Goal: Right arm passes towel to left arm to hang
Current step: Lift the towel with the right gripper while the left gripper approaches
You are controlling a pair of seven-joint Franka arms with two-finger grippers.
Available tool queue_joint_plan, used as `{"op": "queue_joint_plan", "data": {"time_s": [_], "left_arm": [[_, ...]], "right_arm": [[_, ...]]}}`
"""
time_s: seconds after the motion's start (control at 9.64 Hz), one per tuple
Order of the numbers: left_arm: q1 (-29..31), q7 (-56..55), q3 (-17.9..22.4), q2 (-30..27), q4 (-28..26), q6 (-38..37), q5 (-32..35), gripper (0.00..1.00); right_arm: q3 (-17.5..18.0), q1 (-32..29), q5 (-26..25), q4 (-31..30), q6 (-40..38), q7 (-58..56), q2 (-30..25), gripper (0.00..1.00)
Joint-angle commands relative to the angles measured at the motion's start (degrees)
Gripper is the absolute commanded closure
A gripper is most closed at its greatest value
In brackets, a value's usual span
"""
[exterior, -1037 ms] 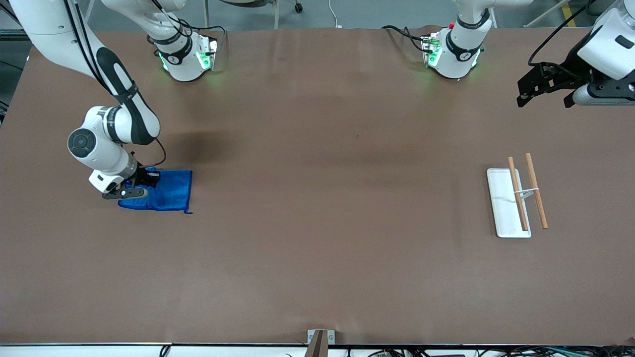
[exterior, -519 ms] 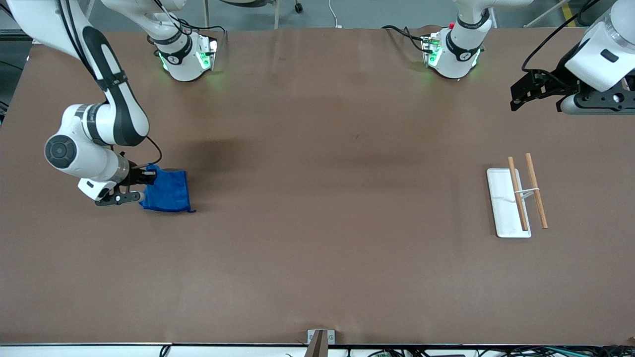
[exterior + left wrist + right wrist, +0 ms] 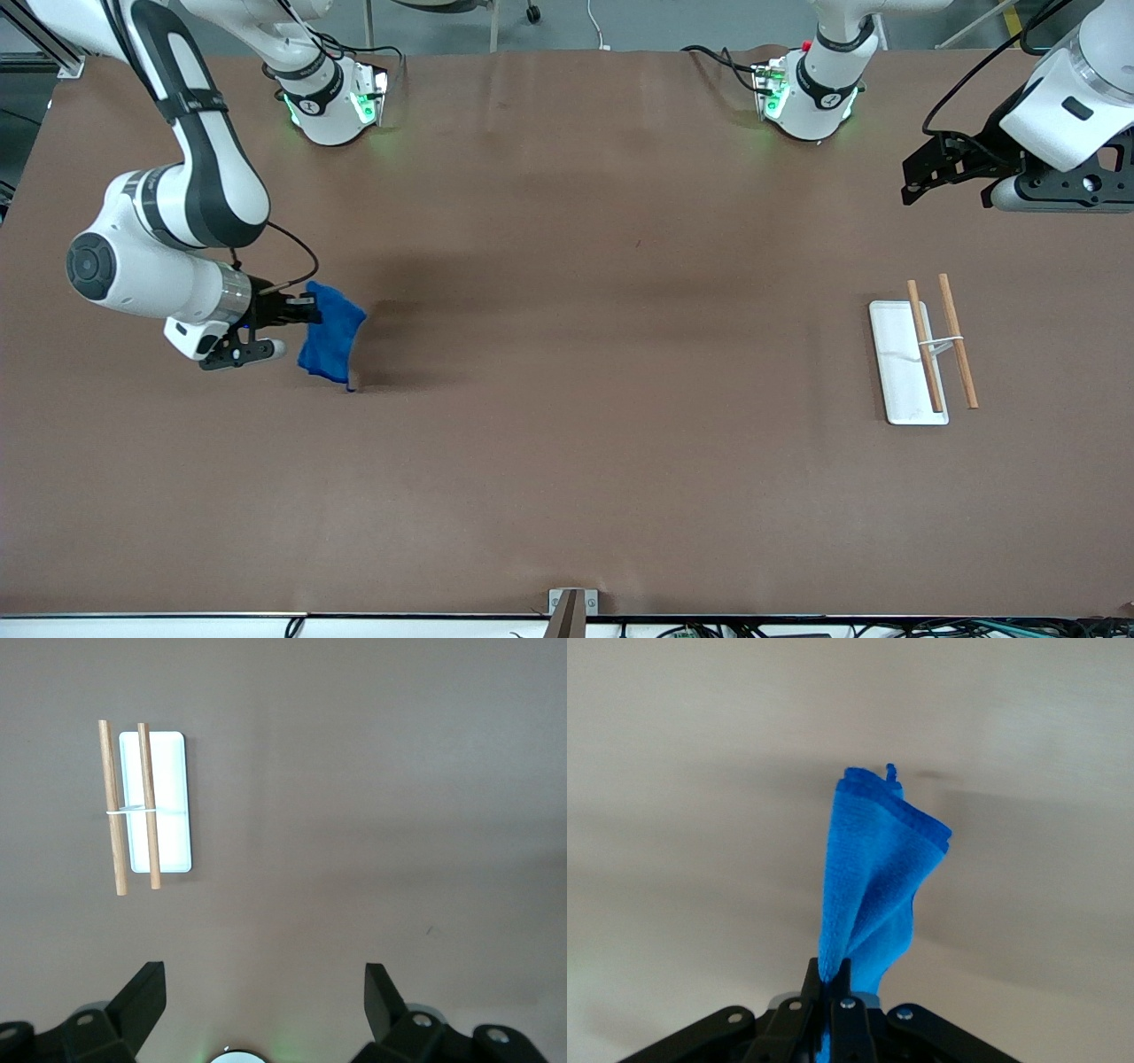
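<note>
Both arms are showing glossy white shells with black joint bands. The right arm [image 3: 190, 190] is wearing a silver wrist ring, a round black end cap and a looping black cable; the left arm [image 3: 1059, 115] is trailing black cables. Green lights are glowing at both bases.

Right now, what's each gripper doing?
Right gripper: closed on the towel, lifted over the right arm's end of the table.
Left gripper: open, empty, waiting over the left arm's end.

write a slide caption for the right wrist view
Right tool pinches the blue towel, which hangs folded above the brown table.
</note>
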Motion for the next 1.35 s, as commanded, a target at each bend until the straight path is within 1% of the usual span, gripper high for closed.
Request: {"op": "queue_joint_plan", "data": {"time_s": [0.0,0.1,0.31,0.41,0.52,0.62,0.73,0.83,0.93,1.04,1.14,1.24], "left_arm": [[0.1,1.0,0.7,-0.3,-2.6,1.0,-3.5,0.01],[0.2,2.3,0.8,-0.2,-3.5,1.0,-7.8,0.01],[0.2,5.5,3.5,-0.1,-5.7,0.7,-16.6,0.01],[0.4,7.6,3.7,0.2,-8.2,0.7,-21.6,0.02],[0.6,9.9,5.3,0.3,-9.7,0.6,-25.1,0.02],[0.6,12.9,6.7,0.7,-13.1,0.7,-33.6,0.01],[0.7,16.5,7.3,2.1,-15.0,0.9,-38.5,0.0],[0.8,18.8,7.4,3.6,-16.3,0.9,-40.7,0.0],[1.7,21.8,7.6,4.8,-18.8,0.9,-46.1,0.0],[2.2,26.5,7.7,5.6,-22.4,0.8,-51.4,0.0],[2.1,30.0,7.6,6.0,-25.9,0.7,-54.7,0.0],[2.1,31.9,7.6,6.3,-28.6,0.6,-56.4,0.0]], "right_arm": [[4.5,-0.5,9.7,3.0,-1.6,-0.4,-0.3,1.0],[6.9,-0.5,14.6,4.1,-1.6,-0.5,-0.3,1.0],[12.0,-0.3,25.0,5.6,-1.5,-0.5,-0.3,1.0],[14.5,-0.1,29.3,5.7,-1.2,-0.5,-0.3,1.0],[16.6,0.0,33.0,5.7,-1.1,-0.6,-0.2,1.0],[18.5,0.5,36.3,6.1,-1.1,-0.7,-0.2,1.0],[19.9,0.9,37.1,6.6,-1.1,-0.8,-0.2,1.0],[22.0,1.8,40.4,6.9,0.6,-0.8,-0.2,1.0],[24.3,2.1,44.2,6.8,4.0,-0.8,-0.2,1.0],[26.4,2.6,47.5,6.8,8.3,-0.7,-0.2,1.0],[27.9,3.3,51.6,6.9,11.6,-0.8,-0.2,1.0],[29.3,3.4,55.4,7.6,13.0,-1.3,-0.2,1.0]]}}
